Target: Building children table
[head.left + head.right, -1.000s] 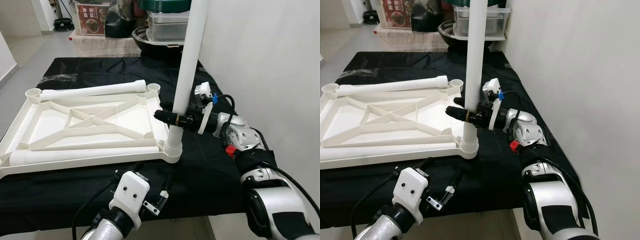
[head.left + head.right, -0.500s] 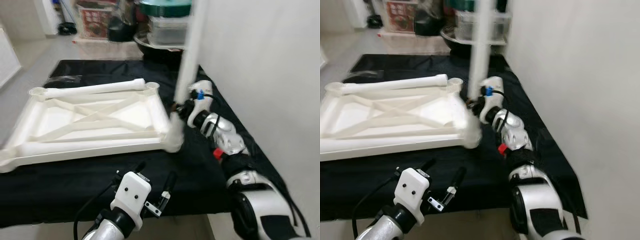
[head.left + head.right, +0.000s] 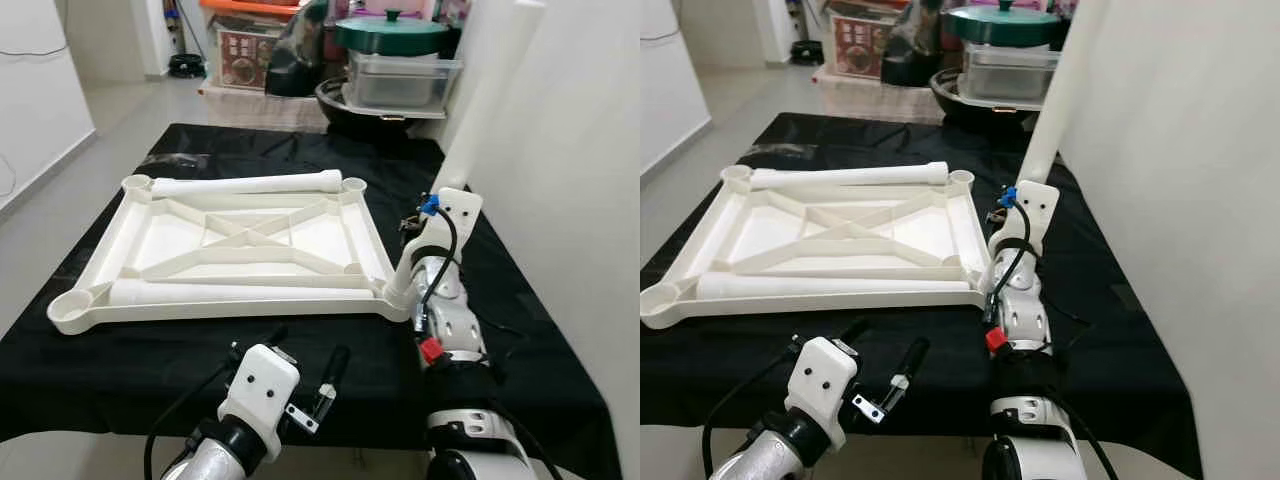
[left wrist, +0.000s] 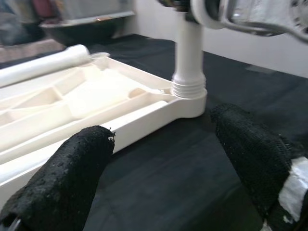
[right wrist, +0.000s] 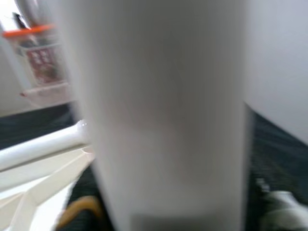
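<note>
The leg [image 3: 478,110] stands up tall in the near right corner of the tabletop [image 3: 245,235], which lies upside down on the black cloth [image 3: 520,300]. Its long way points up — and it leans a bit, up and to my right. Its screw end sits in the corner socket [image 4: 189,98].

My right gripper [image 3: 412,248] is the near one. It is right against the leg, low down, just above the socket. That arm reaches straight out in front of me, wrist at the pole. I cannot tell if its fingers are closed on the leg or let go — the leg hides them.

My left gripper [image 3: 305,375] hangs low at the near edge of the cloth, fingers [image 4: 72,163] spread wide, holding nothing. It points at the same corner, but it is well apart from it.

Two more legs [image 3: 245,184] lie flat on the tabletop. I think the standing leg must go straight before it is tight.
</note>
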`<state>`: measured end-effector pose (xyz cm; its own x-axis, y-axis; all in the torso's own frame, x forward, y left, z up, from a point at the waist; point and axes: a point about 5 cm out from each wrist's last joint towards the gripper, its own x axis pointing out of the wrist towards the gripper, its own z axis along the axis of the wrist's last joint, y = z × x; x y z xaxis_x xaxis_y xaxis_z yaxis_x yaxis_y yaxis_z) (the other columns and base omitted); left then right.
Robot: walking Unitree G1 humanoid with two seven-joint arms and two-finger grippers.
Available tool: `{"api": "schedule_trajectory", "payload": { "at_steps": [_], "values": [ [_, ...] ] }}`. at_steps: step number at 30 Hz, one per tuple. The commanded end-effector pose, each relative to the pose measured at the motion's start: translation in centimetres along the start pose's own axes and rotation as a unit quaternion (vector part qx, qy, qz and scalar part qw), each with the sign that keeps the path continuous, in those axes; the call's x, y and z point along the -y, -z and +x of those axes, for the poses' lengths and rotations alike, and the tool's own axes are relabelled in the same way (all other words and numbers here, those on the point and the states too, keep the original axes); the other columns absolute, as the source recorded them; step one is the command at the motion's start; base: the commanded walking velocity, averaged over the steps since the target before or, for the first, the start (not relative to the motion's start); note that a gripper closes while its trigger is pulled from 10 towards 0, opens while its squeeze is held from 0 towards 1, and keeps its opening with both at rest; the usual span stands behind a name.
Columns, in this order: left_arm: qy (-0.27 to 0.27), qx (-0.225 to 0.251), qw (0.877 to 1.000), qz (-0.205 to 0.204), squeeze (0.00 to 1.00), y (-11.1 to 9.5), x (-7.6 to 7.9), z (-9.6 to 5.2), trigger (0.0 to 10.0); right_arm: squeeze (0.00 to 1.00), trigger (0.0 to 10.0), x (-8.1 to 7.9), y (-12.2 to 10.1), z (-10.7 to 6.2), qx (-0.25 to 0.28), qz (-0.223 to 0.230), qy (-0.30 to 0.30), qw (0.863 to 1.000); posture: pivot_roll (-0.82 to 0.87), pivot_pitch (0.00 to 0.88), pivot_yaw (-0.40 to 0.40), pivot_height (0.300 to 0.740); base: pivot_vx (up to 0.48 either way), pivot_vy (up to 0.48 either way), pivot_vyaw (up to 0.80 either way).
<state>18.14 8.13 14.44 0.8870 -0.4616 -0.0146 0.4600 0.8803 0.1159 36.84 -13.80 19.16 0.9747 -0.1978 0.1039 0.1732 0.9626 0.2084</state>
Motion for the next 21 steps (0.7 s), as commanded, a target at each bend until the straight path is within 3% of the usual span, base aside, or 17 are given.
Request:
{"api": "schedule_trajectory", "payload": {
  "at_steps": [1,4,5,6,7,9,11,14,15,16,17,18,20,21],
  "values": [
    [0.004,-0.004,1.0,0.004,0.0,0.2,0.1,0.0,10.0,1.0,10.0,0.0,-0.6,0.3,0.021,0.002,-0.014,1.0,0.14,0.036,-0.067,0.74,0.0,0.0,0.0],
    [0.004,-0.004,1.0,0.003,0.0,0.2,0.2,0.1,10.0,1.0,10.0,0.5,-1.1,0.8,0.033,-0.004,-0.035,0.999,0.14,0.037,-0.069,0.74,0.0,0.0,0.0],
    [0.005,-0.003,1.0,0.002,0.0,0.2,0.2,0.1,10.0,0.0,10.0,0.5,-1.1,1.1,0.023,0.011,-0.093,0.995,0.14,0.037,-0.071,0.74,0.0,0.0,0.0],
    [0.005,-0.003,1.0,0.002,0.0,0.2,0.2,0.1,10.0,0.0,10.0,0.5,-1.1,1.1,0.023,0.011,-0.093,0.995,0.14,0.037,-0.071,0.74,0.0,0.0,0.0],
    [0.005,-0.002,1.0,0.002,0.0,0.2,0.2,0.1,10.0,0.0,10.0,0.5,-1.1,1.2,0.016,0.023,-0.139,0.99,0.14,0.038,-0.068,0.74,0.0,0.0,0.0],
    [0.006,-0.001,1.0,0.002,0.0,0.2,0.3,0.1,10.0,0.0,10.0,0.7,-0.8,1.2,-0.015,0.052,-0.274,0.96,0.14,0.038,-0.071,0.74,0.0,0.0,0.0],
    [0.006,-0.001,1.0,0.001,0.0,0.2,0.2,0.1,10.0,0.0,10.0,1.3,-0.6,1.0,-0.043,0.062,-0.363,0.929,0.14,0.039,-0.071,0.74,0.0,0.0,0.0],
    [0.006,-0.001,1.0,0.002,0.0,0.2,0.2,0.2,10.0,0.0,10.0,1.6,-0.8,0.7,-0.067,0.072,-0.454,0.885,0.15,0.039,-0.074,0.74,0.0,0.0,0.0],
    [0.006,-0.001,1.0,0.002,0.0,0.2,0.2,0.2,10.0,0.0,10.0,1.6,-0.8,0.7,-0.067,0.072,-0.454,0.885,0.15,0.039,-0.074,0.74,0.0,0.0,0.0],
    [0.005,-0.001,1.0,0.003,0.0,0.2,0.2,0.2,10.0,0.0,10.0,1.5,-0.8,0.5,-0.077,0.074,-0.485,0.868,0.15,0.041,-0.073,0.74,0.0,0.0,0.0],
    [0.005,-0.001,1.0,0.003,0.0,0.2,0.2,0.2,10.0,0.0,10.0,1.3,-0.8,0.1,-0.098,0.07,-0.528,0.841,0.15,0.042,-0.076,0.74,0.0,0.0,0.0],
    [0.005,-0.001,1.0,0.003,0.0,0.2,0.2,0.2,10.0,0.0,10.0,1.3,-0.8,0.1,-0.098,0.07,-0.528,0.841,0.15,0.042,-0.076,0.74,0.0,0.0,0.0],
    [0.004,-0.001,1.0,0.004,0.0,0.2,0.1,0.2,10.0,0.0,10.0,1.0,-0.5,-0.9,-0.133,0.051,-0.612,0.778,0.15,0.044,-0.075,0.74,0.0,0.0,0.0],
    [0.004,-0.001,1.0,0.004,0.0,0.2,0.1,0.2,10.0,0.0,10.0,1.0,-0.5,-0.9,-0.133,0.051,-0.612,0.778,0.15,0.044,-0.075,0.74,0.0,0.0,0.0]
  ]
}}
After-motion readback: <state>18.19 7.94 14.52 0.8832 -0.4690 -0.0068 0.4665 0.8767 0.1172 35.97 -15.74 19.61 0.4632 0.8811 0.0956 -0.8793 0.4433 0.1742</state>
